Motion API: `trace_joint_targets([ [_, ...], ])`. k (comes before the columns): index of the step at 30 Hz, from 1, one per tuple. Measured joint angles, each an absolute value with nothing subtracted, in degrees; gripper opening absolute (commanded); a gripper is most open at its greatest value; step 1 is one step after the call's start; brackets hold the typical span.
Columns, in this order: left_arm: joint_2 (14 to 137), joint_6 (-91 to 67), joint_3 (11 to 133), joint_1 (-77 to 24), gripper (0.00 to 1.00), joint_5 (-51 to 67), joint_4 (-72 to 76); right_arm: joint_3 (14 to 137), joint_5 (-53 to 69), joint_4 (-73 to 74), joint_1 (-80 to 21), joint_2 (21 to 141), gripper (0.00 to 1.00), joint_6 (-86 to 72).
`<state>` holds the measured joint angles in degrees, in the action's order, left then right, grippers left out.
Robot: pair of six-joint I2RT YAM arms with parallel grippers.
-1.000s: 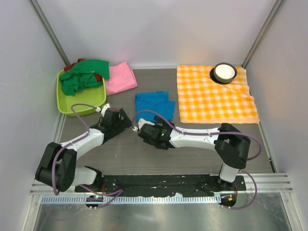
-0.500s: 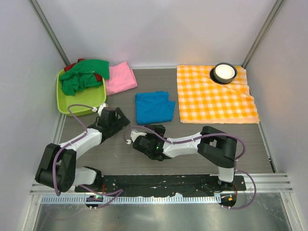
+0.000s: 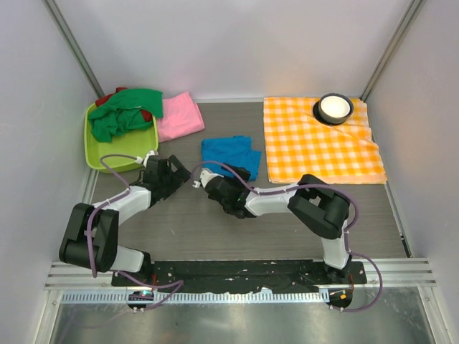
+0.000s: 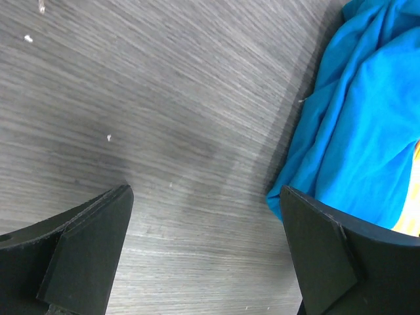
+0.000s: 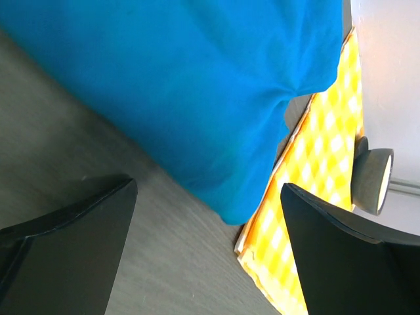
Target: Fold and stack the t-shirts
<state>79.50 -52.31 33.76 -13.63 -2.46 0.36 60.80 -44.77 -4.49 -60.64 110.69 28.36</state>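
Observation:
The bright blue t-shirt (image 3: 229, 158) lies folded on the grey table, left of the checked cloth. It fills the top of the right wrist view (image 5: 184, 85) and the right side of the left wrist view (image 4: 357, 125). The pink t-shirt (image 3: 179, 117) lies folded at the back, beside the lime bin (image 3: 118, 152). The green t-shirt (image 3: 125, 111) is crumpled in the bin, with the red t-shirt (image 3: 105, 99) showing under it. My left gripper (image 3: 177, 172) (image 4: 205, 191) is open and empty over bare table, left of the blue shirt. My right gripper (image 3: 210, 179) (image 5: 209, 190) is open and empty at the blue shirt's near edge.
The orange-and-white checked cloth (image 3: 319, 143) (image 5: 315, 216) lies at the back right. A dark bowl with a white inside (image 3: 335, 107) (image 5: 371, 178) stands on its far corner. White walls close in the table on three sides.
My right gripper drew back toward the near edge, then swung forward to the blue shirt's near edge. My left gripper shifted slightly toward the back. The shirts have not moved.

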Motion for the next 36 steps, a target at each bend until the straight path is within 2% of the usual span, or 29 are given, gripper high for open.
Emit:
trace_joint_targets([
  [4,81.1,-52.7,34.1,-12.6,1.0,-0.4,3.1,63.1,-43.3,-6.2,-58.2,112.6,0.97,28.4],
  [7,81.8,-52.8,34.3,-12.5,1.0,0.3,4.3,64.8,-43.0,-6.8,-57.6,114.2,0.87,28.6],
  [10,82.5,-52.8,34.3,-12.2,1.0,1.2,5.7,66.7,-42.3,-6.6,-57.6,115.8,0.61,28.7],
  [11,82.8,-52.8,34.3,-12.1,1.0,1.5,6.2,67.1,-41.7,-6.3,-57.6,116.2,0.47,28.6],
  [13,83.2,-52.9,34.3,-11.8,1.0,2.1,7.0,68.1,-40.1,-5.2,-57.5,117.3,0.36,27.9],
  [14,83.5,-53.1,34.3,-11.6,1.0,2.5,7.6,68.4,-39.5,-4.8,-57.5,117.9,0.26,27.7],
  [18,84.1,-53.5,34.3,-11.1,1.0,3.6,8.8,68.9,-38.4,-3.5,-57.6,118.5,0.01,27.0],
  [30,82.1,-57.1,30.9,-10.6,1.0,9.6,12.0,65.1,-35.5,3.2,-57.3,112.5,0.01,22.0],
  [36,81.0,-64.2,24.8,-10.9,1.0,17.2,20.7,65.1,-34.3,7.6,-57.2,108.3,0.01,20.4],
])
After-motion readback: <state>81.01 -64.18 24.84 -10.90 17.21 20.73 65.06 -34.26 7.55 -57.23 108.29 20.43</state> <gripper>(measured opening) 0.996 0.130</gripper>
